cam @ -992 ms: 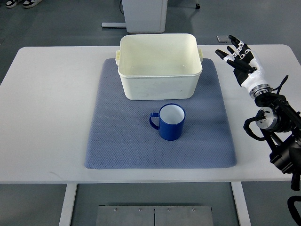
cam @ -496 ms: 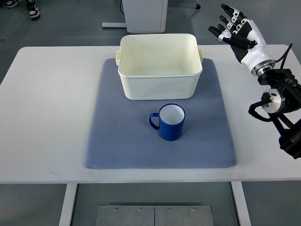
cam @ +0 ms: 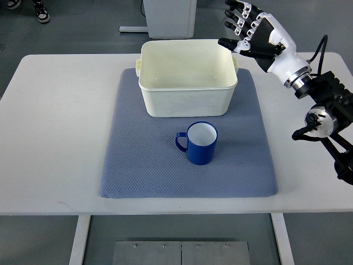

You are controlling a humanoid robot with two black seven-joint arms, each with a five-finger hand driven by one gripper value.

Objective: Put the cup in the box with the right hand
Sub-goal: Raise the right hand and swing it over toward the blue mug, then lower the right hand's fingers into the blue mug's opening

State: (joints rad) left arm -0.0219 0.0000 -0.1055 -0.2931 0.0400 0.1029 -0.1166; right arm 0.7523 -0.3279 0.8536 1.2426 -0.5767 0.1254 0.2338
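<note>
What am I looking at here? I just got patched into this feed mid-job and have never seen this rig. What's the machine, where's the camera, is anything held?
One camera looks steeply down from the robot's own side. The black-and-white jointed thing at upper right is the robot's right hand, fingers spread, holding nothing, up near the far right corner of the white box. Its arm comes in from the right edge. No left arm shows. On the white table lies a blue-grey mat. The empty box sits at the mat's far end, and a blue cup stands upright in front of it, handle pointing left. The cup is untouched.
</note>
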